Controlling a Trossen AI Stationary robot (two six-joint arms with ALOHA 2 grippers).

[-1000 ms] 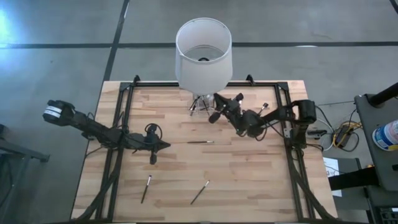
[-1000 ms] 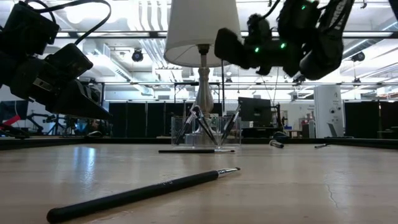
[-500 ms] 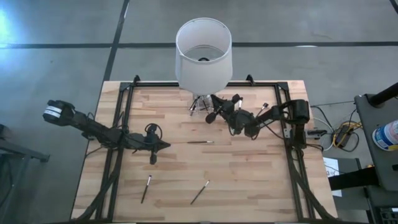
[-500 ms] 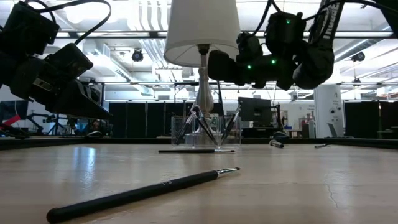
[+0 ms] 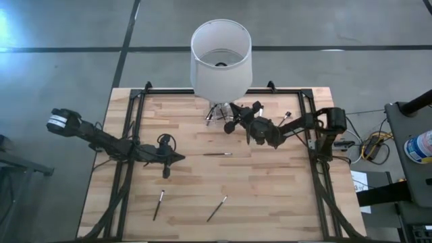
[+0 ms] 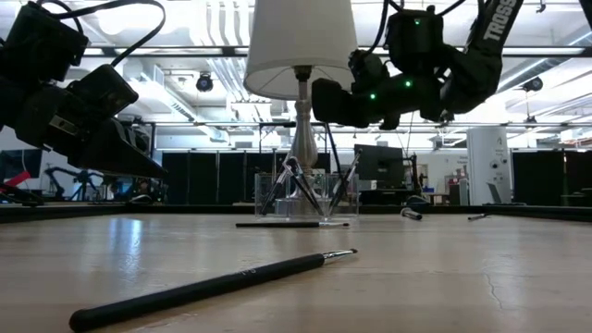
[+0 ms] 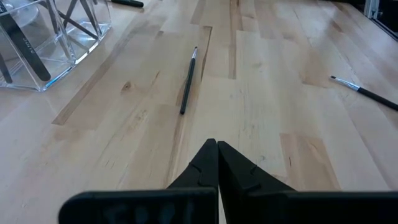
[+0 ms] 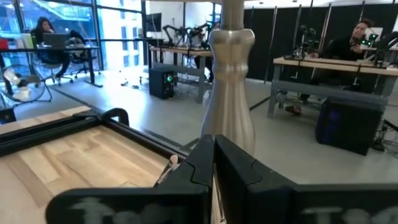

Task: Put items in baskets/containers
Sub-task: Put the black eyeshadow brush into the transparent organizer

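Observation:
A clear container (image 5: 214,113) stands under the lamp with several dark brushes leaning in it (image 6: 305,194). Three brushes lie flat on the wood: one mid-table (image 5: 217,154), two near the front edge (image 5: 158,204) (image 5: 217,208). My right gripper (image 5: 229,126) hovers shut and level just above the container (image 6: 319,100). In the low view a thin dark stick (image 6: 331,157) runs from under its fingertips down into the container. My left gripper (image 5: 182,157) is shut and waits above the table, left of the mid-table brush (image 7: 188,81). My right gripper is shut with its fingertips (image 8: 205,155) together, and a pale stick end (image 8: 172,160) shows right beside them. I cannot tell whether the fingers hold that stick or only stand next to it.
The lamp's white shade (image 5: 221,57) hangs over the container, and its silvery stem (image 8: 230,81) rises just beyond my right gripper. A black frame (image 5: 128,135) borders the table. Another brush (image 5: 287,117) lies at the far right. Bare wood stretches across the front half.
My right gripper has turned at the wrist, and its fingertips have come down a little toward the clear container while staying shut. The loose brushes lie where they were.

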